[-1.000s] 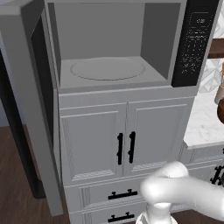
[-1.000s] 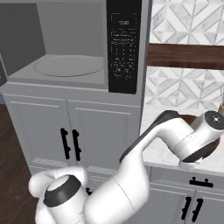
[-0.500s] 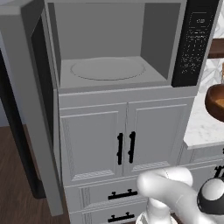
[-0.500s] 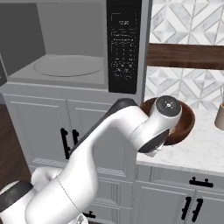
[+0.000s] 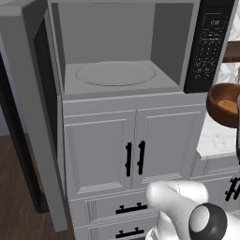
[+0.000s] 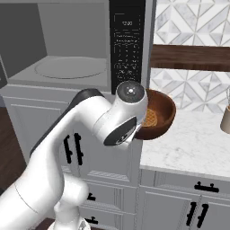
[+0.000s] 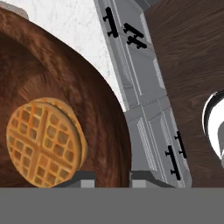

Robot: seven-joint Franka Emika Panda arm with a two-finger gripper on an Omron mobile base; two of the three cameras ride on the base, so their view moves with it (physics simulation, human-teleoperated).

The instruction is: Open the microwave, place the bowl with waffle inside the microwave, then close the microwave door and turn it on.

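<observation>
**Bowl lifted and carried toward the open microwave**

The bowl (image 6: pixel 155 114) is seen raised off the marble counter (image 6: pixel 197 150) and held just right of the keypad panel (image 6: pixel 127 45), with the waffle (image 7: pixel 41 142) lying inside it. Half a second ago the bowl was lower and nearer the counter edge; a second ago it sat further right, behind the arm. It has therefore been picked up and moved leftward and upward.

In the hand view the gripper (image 7: pixel 113 177) is closed over the bowl's rim, one fingertip (image 7: pixel 81 178) inside the wall and the other outside, with only a narrow gap between them.

The microwave (image 5: pixel 117 51) stands with its door (image 5: pixel 33 112) swung fully out to the left, so the cavity and turntable (image 5: pixel 115 74) are exposed. The opening step is judged done and the carry is under way. The bowl must next be swung left past the keypad panel and set on the turntable; the panel edge is the likely point of collision, and a tilt could spill the waffle
</observation>
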